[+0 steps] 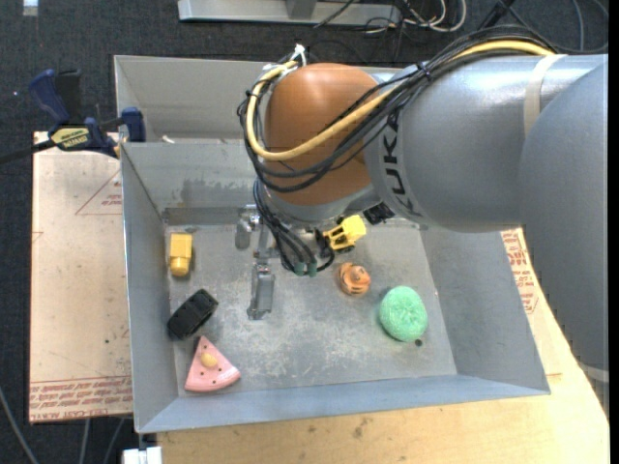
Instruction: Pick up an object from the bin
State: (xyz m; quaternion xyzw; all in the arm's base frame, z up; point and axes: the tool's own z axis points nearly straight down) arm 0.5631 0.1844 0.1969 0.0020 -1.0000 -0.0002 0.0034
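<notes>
arm (484, 133) above bin (145, 259) | gripper (259, 296) state unclear | inside: pink wedge (210, 367), black block (191, 313), green lump (401, 312)

black block (191, 313), tilted, left front of bin (143, 288)

In your grey bin (319, 351) you see a yellow block (180, 255), a black piece (191, 314) and a pink wedge (210, 367) with a yellow spot. You also have a small orange thing (354, 278) and a green lump (402, 313).
</notes>
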